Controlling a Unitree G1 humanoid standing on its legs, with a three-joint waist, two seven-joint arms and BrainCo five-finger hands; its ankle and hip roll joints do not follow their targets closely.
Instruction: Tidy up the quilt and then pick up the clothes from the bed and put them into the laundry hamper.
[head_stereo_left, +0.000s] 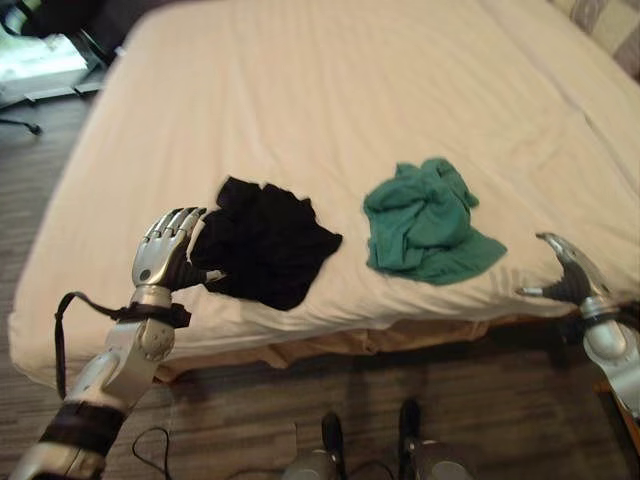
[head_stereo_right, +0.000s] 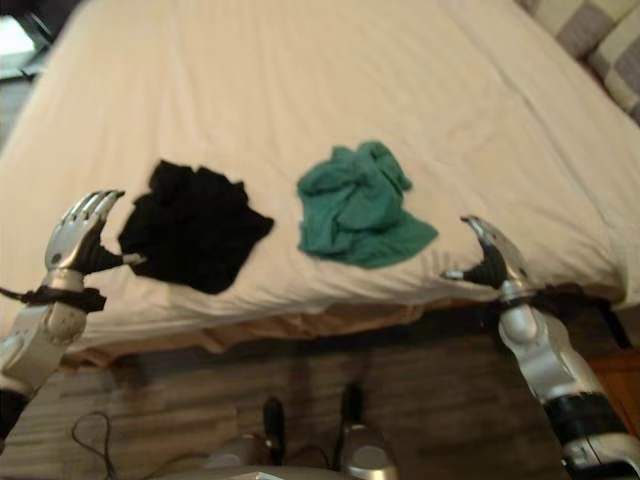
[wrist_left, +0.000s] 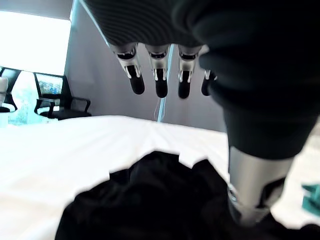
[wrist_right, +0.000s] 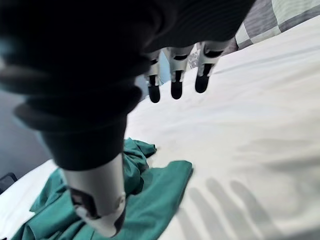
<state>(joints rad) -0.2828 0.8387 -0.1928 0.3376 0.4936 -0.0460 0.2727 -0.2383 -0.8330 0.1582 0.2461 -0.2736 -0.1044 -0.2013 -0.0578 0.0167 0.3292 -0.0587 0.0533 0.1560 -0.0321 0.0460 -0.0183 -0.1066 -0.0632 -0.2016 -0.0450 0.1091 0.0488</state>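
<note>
Beside the left robot hand (head_stereo_left: 165, 250), black clothes (head_stereo_left: 262, 240).

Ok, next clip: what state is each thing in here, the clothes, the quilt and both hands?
Black garment: crumpled on the bed near the front edge, not held.
Green garment: crumpled beside it, apart from it, not held.
Quilt: spread flat, a few light wrinkles.
Left robot hand: open, fingers straight, at the black garment's edge.
Right robot hand: open, over the bed's front edge, clear of the green garment.

garments: 2, black (head_stereo_left: 262, 240) + green (head_stereo_left: 425, 222) | bed (head_stereo_left: 330, 90): 1 | pillows (head_stereo_right: 590, 35): perhaps 2
</note>
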